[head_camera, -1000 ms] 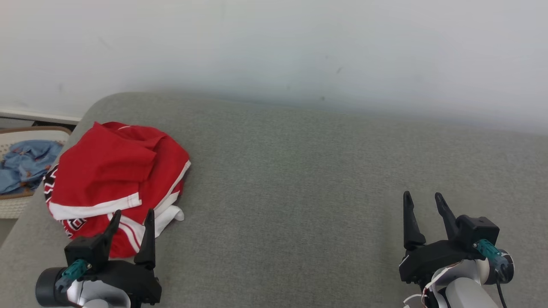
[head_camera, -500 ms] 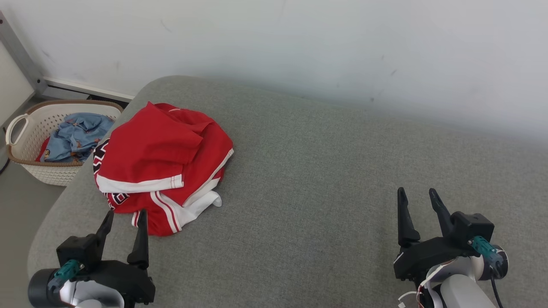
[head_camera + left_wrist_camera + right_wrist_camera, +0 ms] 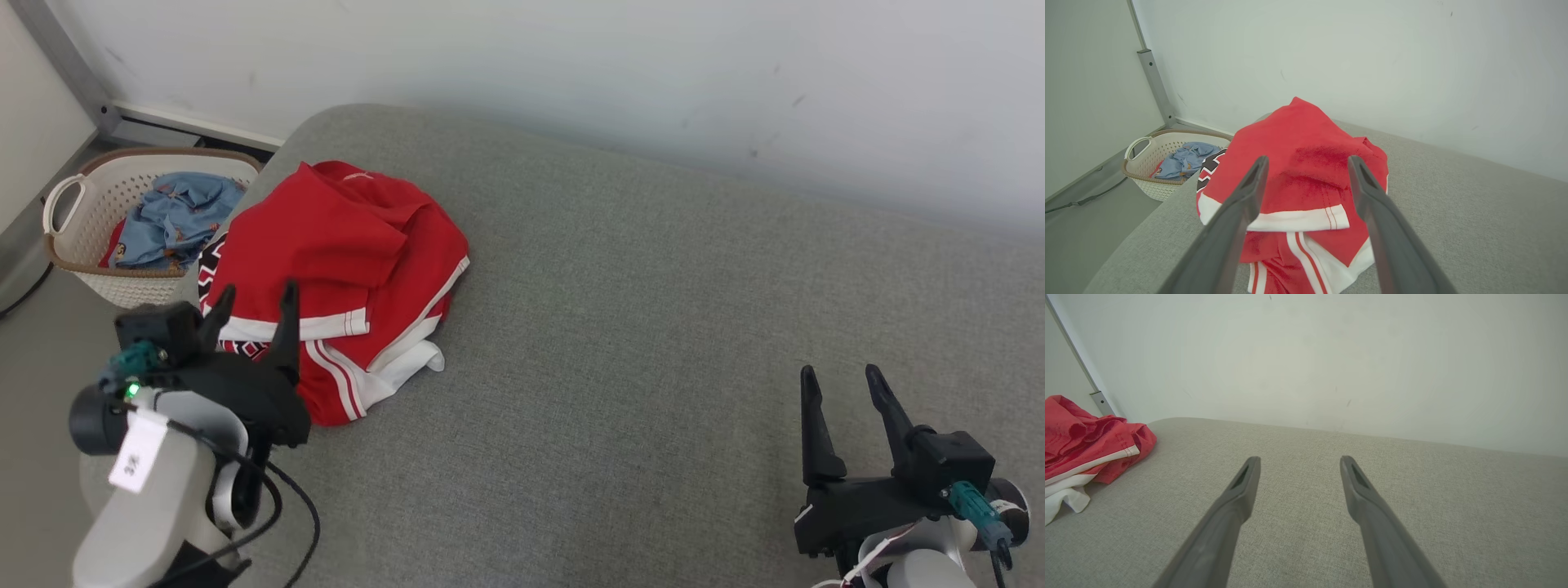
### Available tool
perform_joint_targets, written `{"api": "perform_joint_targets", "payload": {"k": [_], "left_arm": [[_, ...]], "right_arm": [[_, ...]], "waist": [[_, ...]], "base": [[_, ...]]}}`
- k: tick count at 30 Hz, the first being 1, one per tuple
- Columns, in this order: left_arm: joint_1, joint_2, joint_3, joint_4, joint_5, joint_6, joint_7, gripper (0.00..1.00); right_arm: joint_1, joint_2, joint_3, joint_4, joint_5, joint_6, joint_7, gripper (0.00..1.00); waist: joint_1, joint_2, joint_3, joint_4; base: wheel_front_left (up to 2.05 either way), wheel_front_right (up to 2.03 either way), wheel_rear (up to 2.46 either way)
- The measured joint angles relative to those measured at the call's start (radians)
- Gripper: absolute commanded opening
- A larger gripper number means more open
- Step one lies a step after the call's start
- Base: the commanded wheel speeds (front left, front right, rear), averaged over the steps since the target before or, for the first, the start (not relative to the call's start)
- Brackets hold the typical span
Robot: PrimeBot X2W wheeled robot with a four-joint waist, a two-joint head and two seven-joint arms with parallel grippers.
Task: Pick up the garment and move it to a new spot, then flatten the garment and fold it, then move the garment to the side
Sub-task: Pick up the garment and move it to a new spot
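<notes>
The red garment (image 3: 326,245) with white stripes lies in a crumpled heap on the far left corner of the grey pad (image 3: 612,327). It has not moved on the pad since a second ago. It only sits somewhere else in my head view because the camera has turned. Now I see more of the floor and the white basket (image 3: 82,175) beside the pad, with a blue cloth (image 3: 175,220) in it.

My left gripper (image 3: 257,288) has come up and forward. Before, it sat low at the bottom of the head view. Now its pale arm shows too, and its fingers (image 3: 287,306) stand in front of the near part of the garment, by the white stripe. The fingers are spread wide and hold nothing. In the left wrist view the garment (image 3: 1298,163) sits between the two fingers of the left gripper (image 3: 1307,161). I cannot tell if they touch the cloth.

My right gripper (image 3: 840,371) stays low on the right, well apart from the garment, over bare pad. Its fingers are spread wide too and hold nothing. In the right wrist view the right gripper (image 3: 1300,459) points at the wall (image 3: 1331,355), and the garment (image 3: 1081,433) lies far off to the left.
</notes>
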Motion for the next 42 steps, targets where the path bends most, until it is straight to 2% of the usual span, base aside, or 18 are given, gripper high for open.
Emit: {"api": "perform_joint_targets", "payload": {"k": [8, 14, 17, 20, 22, 28, 29, 31, 36, 42], "left_arm": [[-0.141, 0.053, 0.017, 0.118, -0.002, -0.012, 0.137, 1.00], [-0.182, 0.064, 0.009, 0.175, -0.016, -0.055, 0.222, 1.00], [-0.206, 0.072, 0.007, 0.199, -0.017, -0.062, 0.249, 1.00], [-0.239, 0.093, 0.005, 0.223, -0.005, -0.058, 0.267, 1.00], [-0.268, 0.099, 0.007, 0.250, 0.006, -0.030, 0.285, 1.00], [-0.290, 0.093, 0.004, 0.301, 0.008, -0.017, 0.318, 0.98], [-0.295, 0.092, 0.003, 0.304, 0.010, -0.007, 0.318, 0.64], [-0.309, 0.087, -0.001, 0.305, 0.021, 0.010, 0.322, 0.00], [-0.348, 0.063, -0.002, 0.323, 0.044, 0.035, 0.314, 0.00], [-0.359, 0.046, -0.004, 0.350, 0.046, 0.038, 0.296, 0.00]], "right_arm": [[0.012, -0.030, 0.030, -0.126, -0.065, -0.001, 0.024, 1.00], [0.017, -0.036, 0.041, -0.211, -0.095, -0.005, 0.057, 1.00], [0.027, -0.040, 0.042, -0.250, -0.105, -0.009, 0.073, 1.00], [0.027, -0.046, 0.040, -0.289, -0.119, -0.009, 0.090, 1.00], [0.029, -0.053, 0.032, -0.320, -0.135, -0.009, 0.107, 1.00], [0.048, -0.062, 0.015, -0.371, -0.151, -0.009, 0.138, 1.00], [0.048, -0.063, 0.011, -0.382, -0.151, -0.009, 0.143, 1.00], [0.048, -0.063, 0.002, -0.397, -0.158, -0.009, 0.151, 1.00], [0.047, -0.062, -0.010, -0.403, -0.160, -0.009, 0.169, 1.00], [0.044, -0.054, -0.014, -0.411, -0.166, -0.010, 0.186, 1.00]], "waist": [[0.0001, 0.0000, 0.073, 0.006], [0.0001, 0.0000, 0.112, -0.038], [0.0001, 0.0000, 0.131, -0.064], [0.0001, 0.0000, 0.154, -0.089], [0.0001, 0.0000, 0.180, -0.111], [0.0001, 0.0001, 0.231, -0.143], [0.0000, 0.0001, 0.239, -0.147], [0.0000, 0.0000, 0.254, -0.152], [0.0001, 0.0001, 0.274, -0.155], [0.0000, 0.0000, 0.263, -0.145]], "base": [[0.00, 0.00, 0.00], [0.00, 0.00, 0.00], [0.00, 0.00, 0.00], [0.00, 0.00, 0.00], [0.00, 0.00, 0.00], [0.00, 0.00, 0.00], [0.00, 0.00, 0.00], [0.00, 0.00, 0.00], [0.00, 0.00, 0.00], [0.00, 0.00, 0.00]]}}
